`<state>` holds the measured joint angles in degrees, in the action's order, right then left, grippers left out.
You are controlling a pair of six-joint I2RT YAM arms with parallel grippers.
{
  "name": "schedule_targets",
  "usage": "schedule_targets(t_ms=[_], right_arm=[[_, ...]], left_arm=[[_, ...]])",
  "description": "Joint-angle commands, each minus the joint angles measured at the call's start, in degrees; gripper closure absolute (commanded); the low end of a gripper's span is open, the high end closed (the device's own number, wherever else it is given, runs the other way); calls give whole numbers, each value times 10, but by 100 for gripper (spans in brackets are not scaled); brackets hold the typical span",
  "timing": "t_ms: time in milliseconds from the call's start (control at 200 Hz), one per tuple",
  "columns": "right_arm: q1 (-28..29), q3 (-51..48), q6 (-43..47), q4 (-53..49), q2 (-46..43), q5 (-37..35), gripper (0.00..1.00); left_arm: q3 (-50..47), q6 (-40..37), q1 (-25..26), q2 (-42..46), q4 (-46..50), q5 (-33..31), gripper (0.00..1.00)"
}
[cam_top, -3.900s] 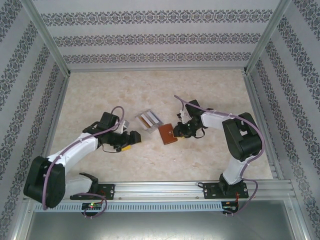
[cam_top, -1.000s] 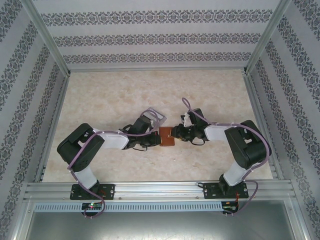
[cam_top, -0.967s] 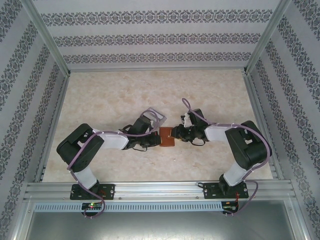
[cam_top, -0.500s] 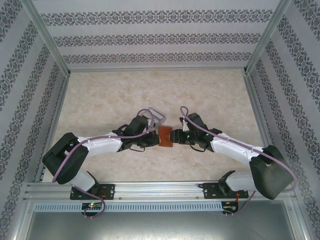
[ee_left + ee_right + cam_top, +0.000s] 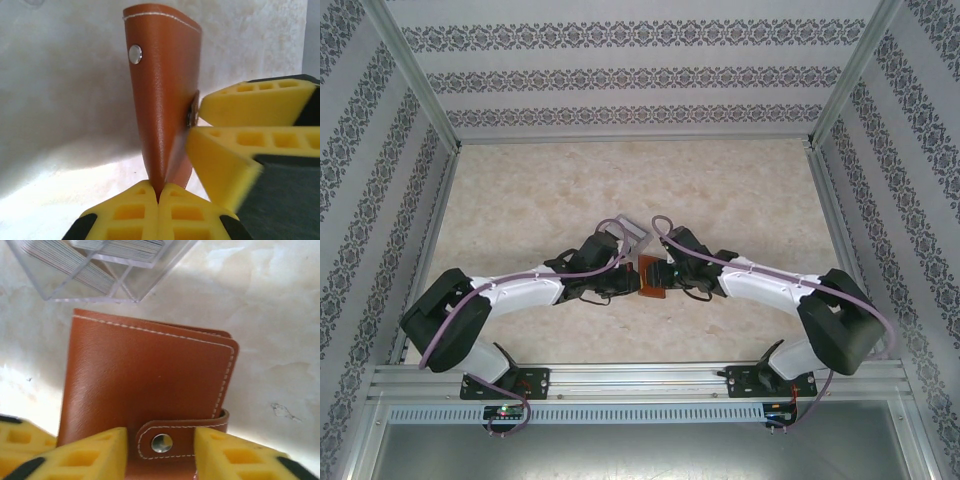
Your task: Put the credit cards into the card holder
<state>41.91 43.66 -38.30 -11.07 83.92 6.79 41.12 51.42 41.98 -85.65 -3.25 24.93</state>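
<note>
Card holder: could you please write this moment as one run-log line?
left gripper shut on card holder edge | right gripper open, straddling clasp tab | card holder closed | credit cards in clear tray

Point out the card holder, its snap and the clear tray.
card holder (image 5: 150, 370): right wrist view, middle of its brown front face.
snap (image 5: 161, 442): right wrist view, centre of the metal stud on the clasp tab.
clear tray (image 5: 100, 297): right wrist view, its near wall.

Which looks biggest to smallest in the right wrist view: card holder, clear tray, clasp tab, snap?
1. card holder
2. clear tray, cut off by the frame edge, so its true size is unsure
3. clasp tab
4. snap
</note>
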Motion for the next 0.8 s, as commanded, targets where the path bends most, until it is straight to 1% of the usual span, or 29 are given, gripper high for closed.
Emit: schedule_targets(t_ms=[0,120,265,370,450,585,660,669,709,739,759,794], right_arm=[[6,17,-6,-36,12,-38,69],[9,19,-7,-62,4,-72,83],[8,4,-6,-71,-21,-85,100],[1,-21,-11,-65,-45,-78,100],[-7,-45,-7,-50,-68,-56,100],[-15,-75,-5,-54,-98,-41,100],[-22,-95,-2,-45,-116,-16,100],[-24,-98,-2,-43,-118,-10,100],[-30,-106,4,-34,-126,16,100],[-32,-108,10,-30,-131,35,100],[-33,-109,13,-30,-135,45,100],[-34,-109,19,-30,-142,59,100]], left_arm=[[15,6,9,22,13,-4,100],[12,7,9,25,17,-10,100],[12,6,9,22,33,-15,100],[8,11,9,22,59,-32,100],[5,14,9,18,71,-35,100],[-3,24,10,3,72,-16,100],[-13,29,10,-3,51,3,100],[-14,29,10,-4,48,6,99],[-20,31,10,-3,37,16,83],[-23,33,11,-2,33,19,64],[-24,34,11,0,33,20,54],[-27,33,11,4,32,21,43]])
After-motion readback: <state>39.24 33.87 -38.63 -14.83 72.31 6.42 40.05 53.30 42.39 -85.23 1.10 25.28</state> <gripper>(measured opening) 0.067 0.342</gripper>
